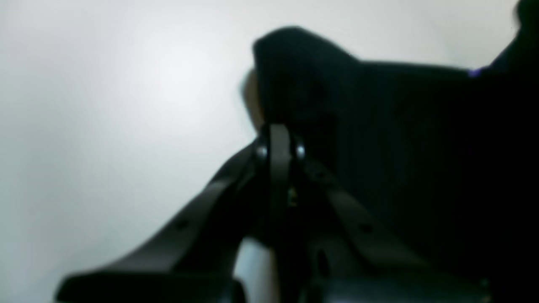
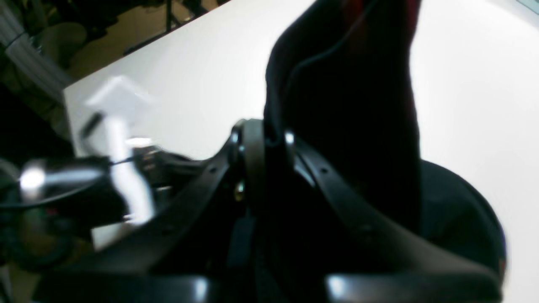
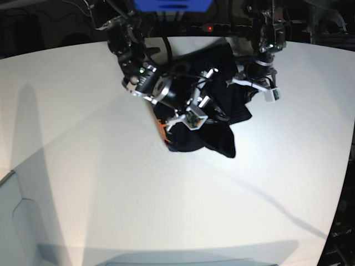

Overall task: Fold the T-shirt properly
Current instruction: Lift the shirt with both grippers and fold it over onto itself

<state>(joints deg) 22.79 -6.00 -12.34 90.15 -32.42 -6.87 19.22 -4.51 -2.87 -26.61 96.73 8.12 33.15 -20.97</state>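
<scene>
The black T-shirt [image 3: 213, 130] is bunched at the far middle of the white table [image 3: 111, 194], part of it lifted between the two arms and a loose fold drooping toward the near side, with a bit of orange print showing at its left edge. The left pincer [image 1: 276, 126] is clenched on a raised hump of the fabric, which spreads away to the right in its wrist view. The right pincer [image 2: 261, 139] is likewise closed on the cloth: a tall dark fold rises straight out of its tips, with a hint of red print near the top, and more fabric pools on the table just right of it.
</scene>
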